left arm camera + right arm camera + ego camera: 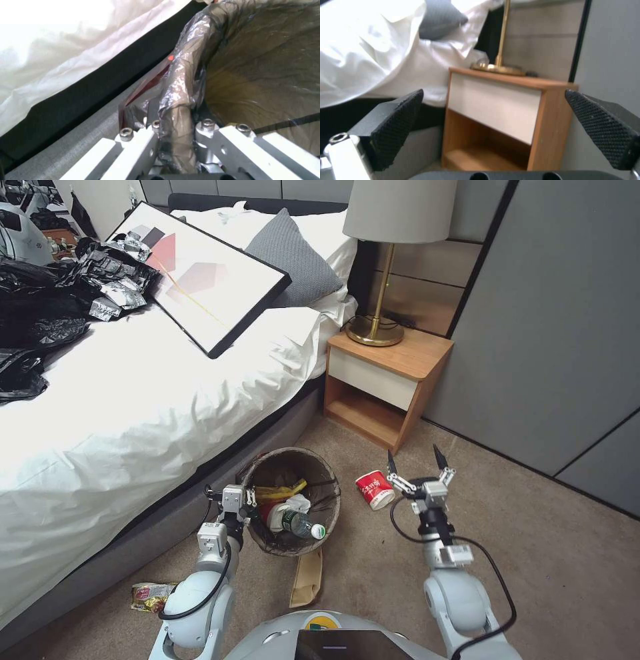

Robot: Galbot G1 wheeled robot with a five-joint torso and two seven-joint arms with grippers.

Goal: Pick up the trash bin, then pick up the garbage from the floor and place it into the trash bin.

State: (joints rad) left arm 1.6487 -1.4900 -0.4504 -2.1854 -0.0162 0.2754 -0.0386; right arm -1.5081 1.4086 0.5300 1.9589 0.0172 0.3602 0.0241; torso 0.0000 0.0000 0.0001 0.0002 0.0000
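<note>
trash bin [291,500], lower centre beside the bed [133,407], rim clamped in the closed left pincer [248,499]; red-and-white cup [375,489] on its side on the carpet, just left of the nearer, wide-open, empty right pincer [415,460].

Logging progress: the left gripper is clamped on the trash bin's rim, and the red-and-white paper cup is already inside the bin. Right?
Not quite. The left gripper does clamp the trash bin rim, but the head view shows the red-and-white paper cup lying on the carpet beside the bin, near the open right gripper.
</note>
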